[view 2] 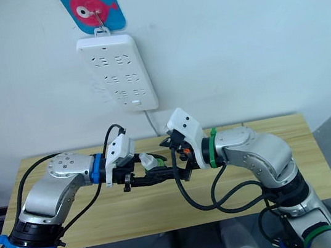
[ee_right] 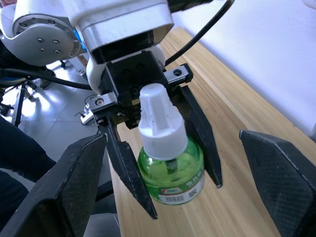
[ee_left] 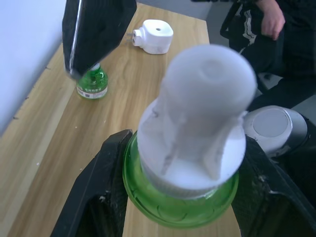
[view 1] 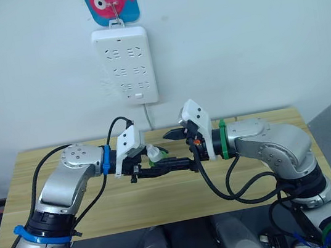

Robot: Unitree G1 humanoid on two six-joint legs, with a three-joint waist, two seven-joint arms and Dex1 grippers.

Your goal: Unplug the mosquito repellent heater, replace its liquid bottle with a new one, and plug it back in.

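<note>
Two green liquid bottles (ee_left: 92,83) (ee_right: 170,163), one heater (ee_left: 154,36).

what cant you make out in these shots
- Second green liquid bottle on the table: its top is covered by the right gripper's finger, left wrist view.
- Held green bottle with white cap: label print too small.
- White rounded plastic heater: prongs mostly hidden behind its body.

You get bright, even light with soft shadows on the wall (view 1: 252,36). Up close, the white bottle cap (ee_left: 205,103) blurs badly, while the table (ee_left: 74,128) behind stays sharp.
</note>
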